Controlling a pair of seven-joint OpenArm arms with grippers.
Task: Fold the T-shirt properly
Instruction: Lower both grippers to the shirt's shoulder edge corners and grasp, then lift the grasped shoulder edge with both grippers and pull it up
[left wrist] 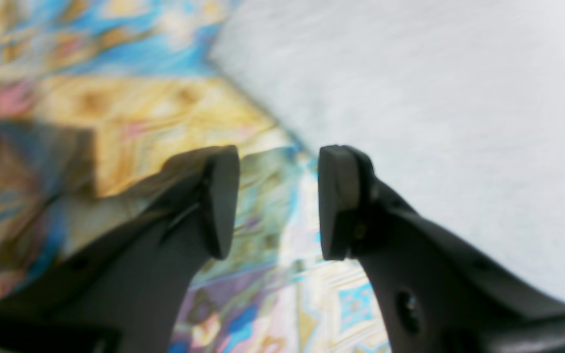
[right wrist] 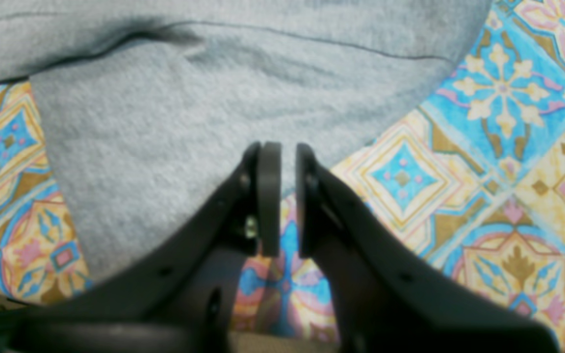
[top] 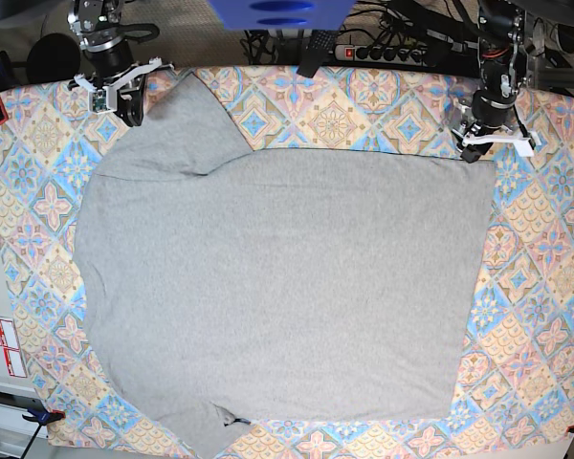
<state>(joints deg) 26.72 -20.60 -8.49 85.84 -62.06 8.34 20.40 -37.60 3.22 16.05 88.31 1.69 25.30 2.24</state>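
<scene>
1. My left gripper (left wrist: 278, 201): jaws well apart, nothing btwn the pads, just tablecloth (left wrist: 130, 117) showing thru the gap. Holding nothing.
2. Right beside it, the T-shirt (left wrist: 410, 98) edge runs diagonally past my right-hand pad; view's blurry, so prob. just clear of the cloth rather than touching.
3. My right gripper (right wrist: 287, 198): pads almost together, only a thin slit left, and it shows grey fabric above, patterned cloth below. Empty too.
4. Just beyond those tips lies a grey sleeve, w/ a dark fold crease across it further up.
5. From the base cam: T-shirt (top: 277, 287) spread flat, plain side up, across most of the table, sleeve angling toward the far corner where my right arm hangs.
6. Left arm sits over the shirt's other far corner, at the straight side edge.
</scene>
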